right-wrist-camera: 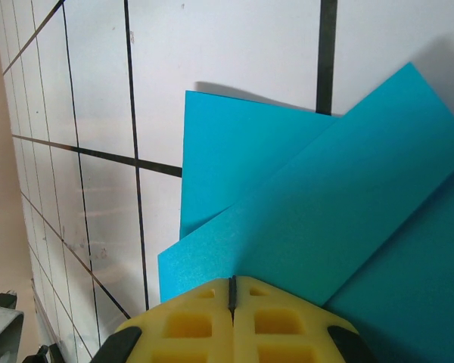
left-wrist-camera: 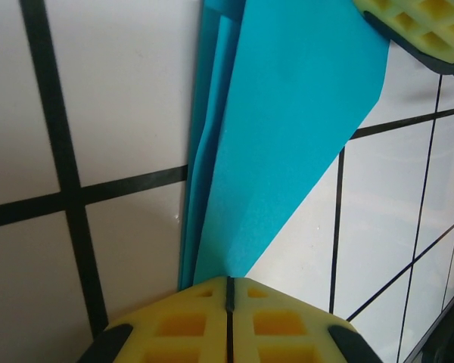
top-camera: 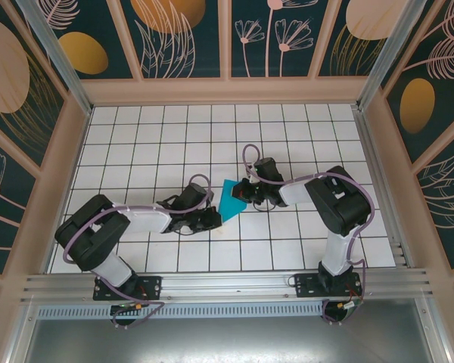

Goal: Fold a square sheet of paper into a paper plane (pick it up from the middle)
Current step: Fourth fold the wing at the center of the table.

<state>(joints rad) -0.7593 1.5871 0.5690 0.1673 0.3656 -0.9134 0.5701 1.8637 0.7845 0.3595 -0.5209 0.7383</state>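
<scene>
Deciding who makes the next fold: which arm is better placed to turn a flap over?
Probably the left: the right gripper presses down on top of the folded paper, anchoring it; the left gripper is shut and moving at the narrow tip, not holding it.

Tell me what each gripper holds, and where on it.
Neither holds anything; both press shut on the folded teal paper: left gripper on its narrow pointed end, right gripper on top of the wider part.

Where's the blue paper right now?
Top view: the paper is centred over the table, left jaws pressing on its near tip, right jaws on top of its wider part.
</scene>
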